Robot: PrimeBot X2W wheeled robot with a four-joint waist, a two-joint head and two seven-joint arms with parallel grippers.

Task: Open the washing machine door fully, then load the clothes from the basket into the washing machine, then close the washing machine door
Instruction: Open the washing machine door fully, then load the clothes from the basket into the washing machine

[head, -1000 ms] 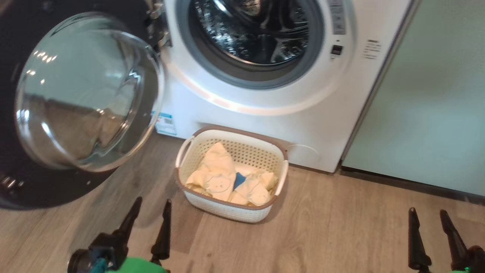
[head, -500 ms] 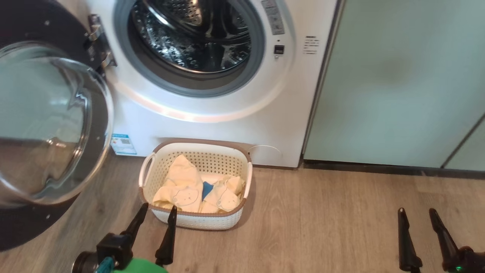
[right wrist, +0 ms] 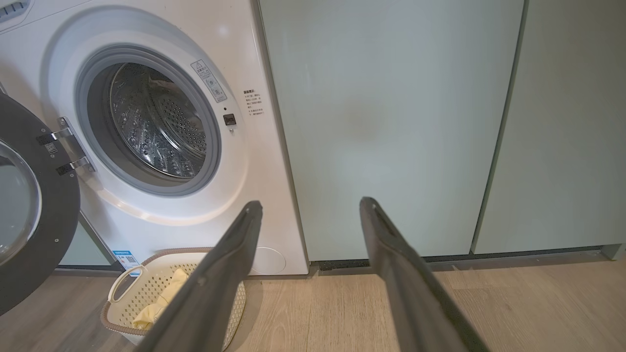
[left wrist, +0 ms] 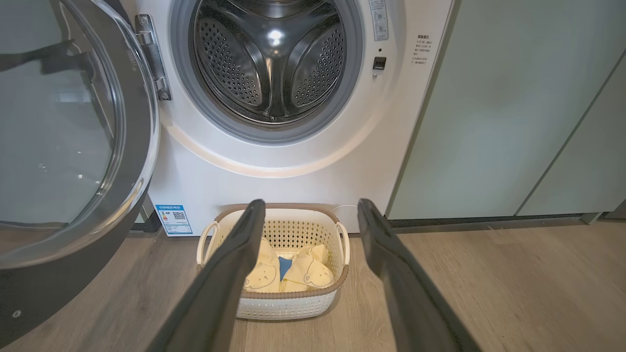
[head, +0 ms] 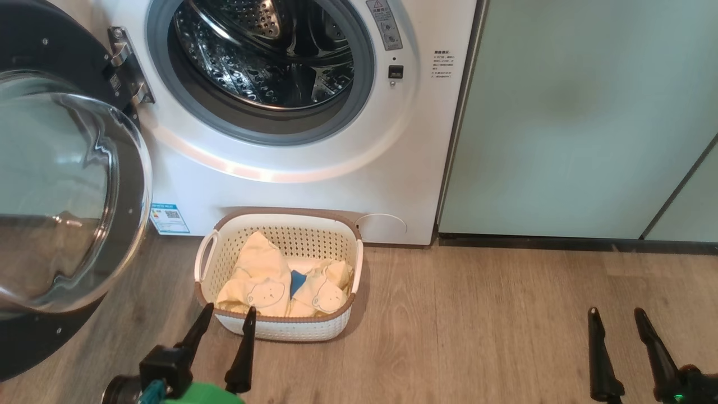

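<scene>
The washing machine door (head: 67,196) is seen swung wide open at the left of the white washing machine (head: 314,185), and the steel drum (head: 263,50) is exposed. The basket (head: 280,328) is set on the wooden floor (head: 477,336) just before the machine, with the pale yellow clothes (head: 263,280) piled inside it. The left gripper (head: 230,307), held near the basket's front rim, and the right gripper (head: 615,310), held over bare floor before the pale green cabinet doors (head: 561,112), are both spread open, gripping nothing.

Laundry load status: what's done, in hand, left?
Done: washing machine door looks swung wide open. In hand: nothing; left gripper and right gripper open, empty. Left: clothes lie in the basket, drum empty; load them, close door.
</scene>
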